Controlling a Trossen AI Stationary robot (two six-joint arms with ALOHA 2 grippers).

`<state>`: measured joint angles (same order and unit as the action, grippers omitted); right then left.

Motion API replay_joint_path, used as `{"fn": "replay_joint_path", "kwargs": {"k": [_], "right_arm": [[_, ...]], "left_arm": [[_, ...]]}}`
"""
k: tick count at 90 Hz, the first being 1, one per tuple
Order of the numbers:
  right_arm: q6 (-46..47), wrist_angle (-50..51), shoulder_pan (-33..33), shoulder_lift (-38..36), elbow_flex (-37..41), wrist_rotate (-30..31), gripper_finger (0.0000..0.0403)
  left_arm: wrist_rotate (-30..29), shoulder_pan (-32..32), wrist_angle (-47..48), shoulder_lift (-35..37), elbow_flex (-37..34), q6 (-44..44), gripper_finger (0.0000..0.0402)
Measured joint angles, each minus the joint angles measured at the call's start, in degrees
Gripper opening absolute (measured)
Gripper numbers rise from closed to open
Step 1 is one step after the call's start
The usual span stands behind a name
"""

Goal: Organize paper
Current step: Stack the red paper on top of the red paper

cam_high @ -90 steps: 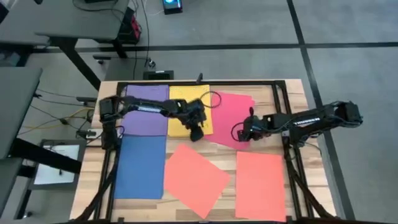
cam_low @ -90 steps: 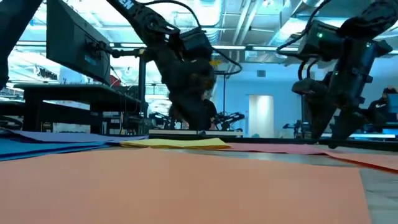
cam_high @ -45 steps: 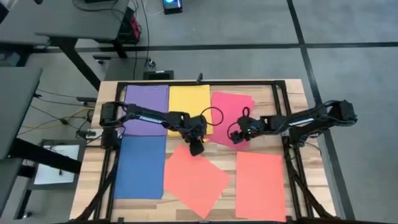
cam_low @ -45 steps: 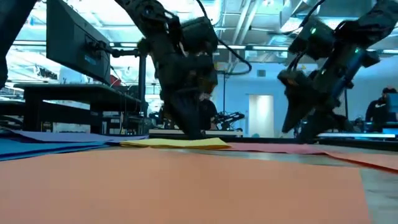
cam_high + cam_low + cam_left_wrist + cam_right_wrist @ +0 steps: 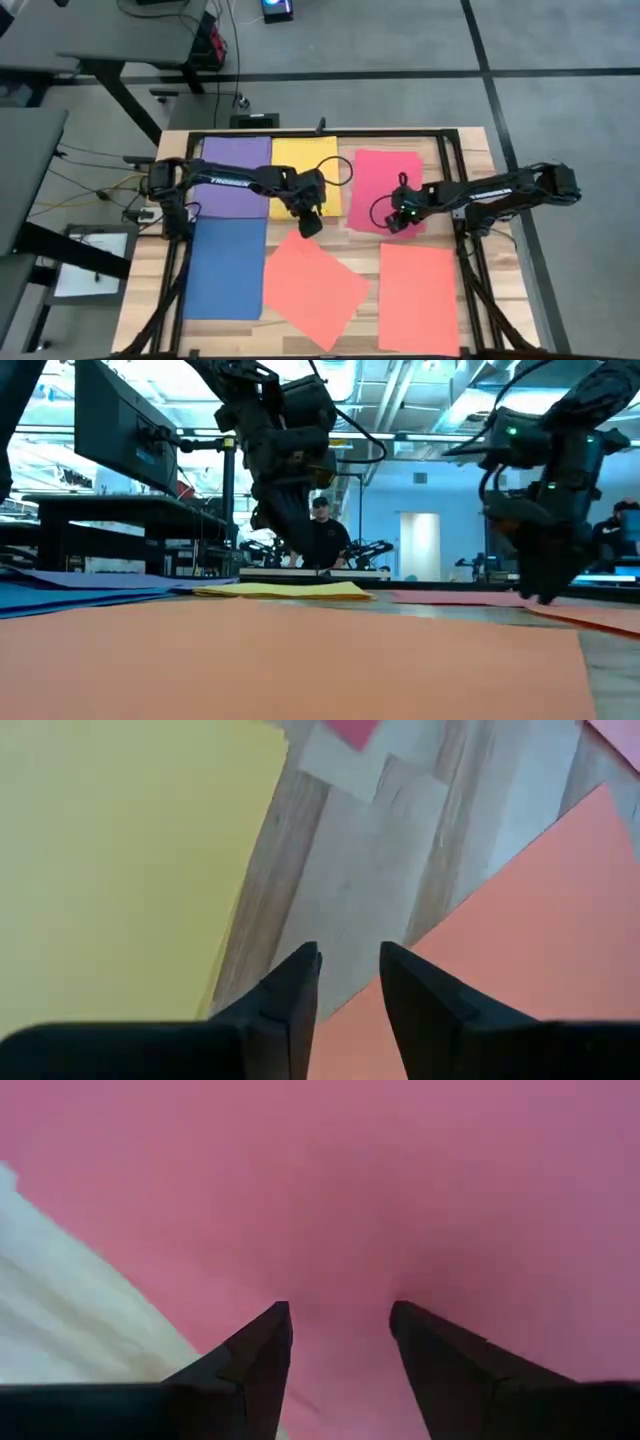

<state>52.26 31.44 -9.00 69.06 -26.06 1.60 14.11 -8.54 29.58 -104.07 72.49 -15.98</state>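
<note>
Six sheets of paper lie flat on the table (image 5: 470,160): purple sheet (image 5: 235,176) at 11 o'clock, yellow sheet (image 5: 305,160) at 12, pink sheet (image 5: 385,175) at 1, blue sheet (image 5: 227,268) at 8, and two orange sheets (image 5: 315,288) at 6 and 4. The left gripper (image 5: 309,221) hangs at the yellow sheet's near corner, fingers parted, grasping nothing. The right gripper (image 5: 399,219) sits on the pink sheet's near edge, fingers spread and empty

White lettering marks both arms, reading "TROSSEN"
</note>
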Motion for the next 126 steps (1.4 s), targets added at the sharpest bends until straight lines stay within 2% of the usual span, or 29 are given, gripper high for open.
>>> {"fn": "replay_joint_path", "kwargs": {"k": [12,20,48,56,67,71,76,81,87,99,114,126], "right_arm": [[1.18,6.90,-2.53,-5.47,-1.44,-0.01,0.0165],[1.67,7.79,-2.73,-9.68,-4.16,0.04,0.0164],[-0.08,0.87,-1.65,-16.37,-6.75,-0.39,0.0158],[-0.04,-1.59,-1.10,-16.28,-6.78,-0.32,0.0125],[2.16,-6.87,-0.88,-15.13,-6.78,0.52,0.0041],[3.94,-8.61,-0.78,-14.59,-6.78,0.57,0.0017],[5.91,-10.19,-0.78,-14.21,-6.78,0.11,0.0011],[6.58,-11.08,-0.77,-13.93,-6.78,-0.57,0.0020],[7.46,-11.41,-0.39,-13.93,-6.78,-3.08,0.0029],[15.98,-11.38,2.33,-13.95,-6.78,-8.48,0.0031],[15.52,-12.28,5.05,-12.40,-6.84,-2.59,0.0012],[24.09,-14.26,5.48,-10.29,-6.86,2.05,0.0002]], "left_arm": [[0.05,0.02,-0.90,0.00,0.12,-0.24,0.0094],[0.14,-0.11,-0.63,0.00,0.96,-0.36,0.0094],[0.12,0.60,-2.86,1.47,1.09,-3.13,0.0094],[-0.16,0.59,-2.59,1.79,1.09,-4.29,0.0094],[-0.24,0.66,-1.44,1.79,1.09,-3.89,0.0094],[0.74,0.67,-1.71,1.79,1.10,-6.26,0.0094],[6.06,0.00,-1.48,1.79,1.53,-12.78,0.0093],[8.68,-0.22,-2.24,1.82,1.65,-14.09,0.0092],[6.97,0.34,-1.17,2.30,1.64,-13.36,0.0089],[3.22,2.24,1.68,3.56,1.64,-8.11,0.0080],[0.35,2.86,1.35,6.59,1.70,-3.22,0.0067],[-9.76,3.66,1.12,7.03,0.93,-1.36,0.0062]]}}
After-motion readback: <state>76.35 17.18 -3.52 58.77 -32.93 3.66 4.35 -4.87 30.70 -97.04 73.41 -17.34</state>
